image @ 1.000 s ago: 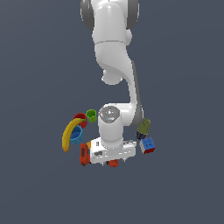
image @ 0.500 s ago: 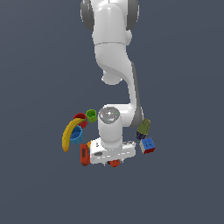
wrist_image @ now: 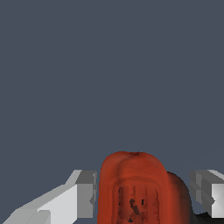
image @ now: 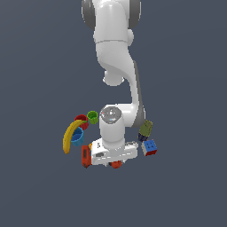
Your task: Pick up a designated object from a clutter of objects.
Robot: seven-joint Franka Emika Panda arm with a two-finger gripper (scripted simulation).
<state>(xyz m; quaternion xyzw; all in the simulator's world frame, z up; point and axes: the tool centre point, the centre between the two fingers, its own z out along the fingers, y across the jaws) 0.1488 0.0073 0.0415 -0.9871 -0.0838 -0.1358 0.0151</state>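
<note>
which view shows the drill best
The wrist view: the red-orange drill fills the space between the two fingers, close up. In the exterior view the gripper covers most of it, leaving only red bits visible.

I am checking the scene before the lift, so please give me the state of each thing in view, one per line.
gripper: closed, one finger on each side of the drill, clamping it
drill: between the fingers, low among the clutter
banana: lying curved beside the cups
red cup: opening up
green cup: opening up
blue cup: opening up
can: tilted
cube: free, apart from the gripper
</note>
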